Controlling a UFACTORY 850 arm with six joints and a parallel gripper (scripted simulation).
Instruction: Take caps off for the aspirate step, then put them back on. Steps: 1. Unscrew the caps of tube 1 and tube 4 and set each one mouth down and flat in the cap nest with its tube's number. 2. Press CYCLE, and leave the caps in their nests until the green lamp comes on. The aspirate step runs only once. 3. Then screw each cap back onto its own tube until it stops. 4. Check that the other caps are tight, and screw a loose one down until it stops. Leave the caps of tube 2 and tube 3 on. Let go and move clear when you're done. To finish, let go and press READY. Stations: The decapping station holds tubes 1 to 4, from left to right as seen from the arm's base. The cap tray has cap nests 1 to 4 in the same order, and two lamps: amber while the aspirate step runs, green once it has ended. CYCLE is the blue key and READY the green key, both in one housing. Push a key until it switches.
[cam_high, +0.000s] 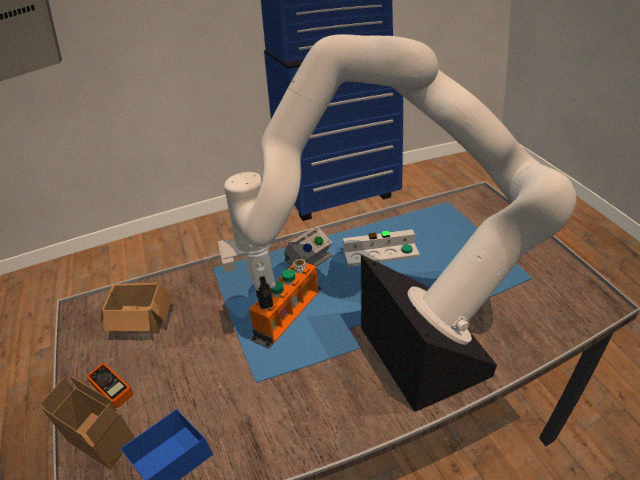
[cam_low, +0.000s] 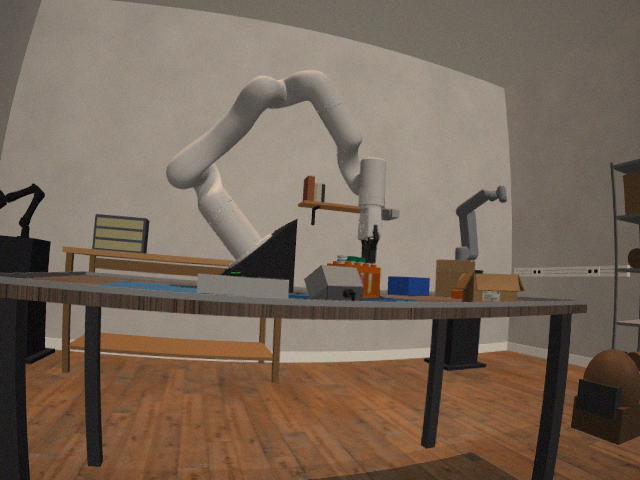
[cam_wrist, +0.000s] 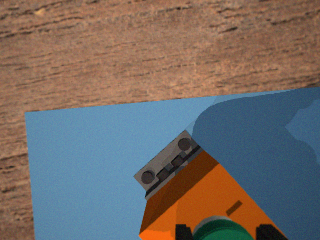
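Top: 1 orange station (cam_high: 262, 322), left of centre; 2 green caps stand clear of the gripper (cam_high: 264, 304) (cam_low: 369, 258) (cam_wrist: 226, 233); 1 open tube (cam_high: 299, 265) at far end. 1 cap (cam_high: 406, 248) in nest 4, right; 1 green lamp (cam_high: 385, 234) lit.

Exterior: 1 gripper, over the station's left end.

Wrist: 2 fingers closed on 1 green cap (cam_wrist: 223, 232) at tube 1.

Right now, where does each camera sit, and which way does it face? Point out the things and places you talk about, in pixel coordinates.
Top: high above the table, looking obliquely down at the orange tube holder (cam_high: 263, 322); nearly the whole arm shows.
Exterior: beside the table, near tabletop height, looking across it; arm and tool (cam_low: 369, 253) show.
Wrist: by the tool (cam_wrist: 220, 235), facing down; only dark fingertips show.
All three share the orange holder (cam_low: 373, 276) (cam_wrist: 200, 200).
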